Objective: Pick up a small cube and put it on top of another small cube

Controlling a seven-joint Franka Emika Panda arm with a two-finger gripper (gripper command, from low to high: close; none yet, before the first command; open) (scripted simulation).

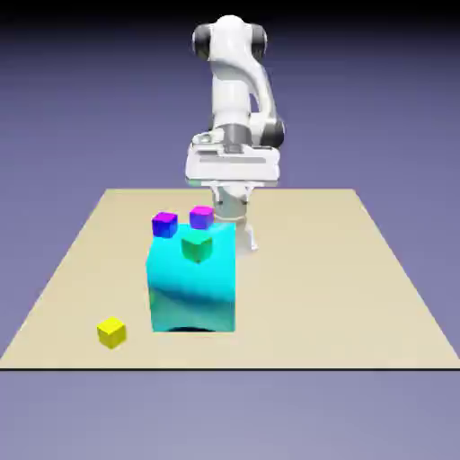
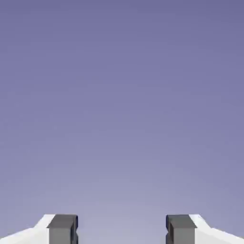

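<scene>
Cube plain yellow; block cyan; fingers grey-tipped; backdrop blue-violet.

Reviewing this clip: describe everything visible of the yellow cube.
The yellow cube is small, plain and bright yellow, with flat faces and crisp edges, its top lighter than its shaded sides. No markings or separate parts show; the material looks smooth and matte. It sits level and turned, one upright edge toward the camera, near the tabletop's front edge on the exterior view's left, beside the big cyan block with a gap between. Only the tabletop appears to touch it.
</scene>
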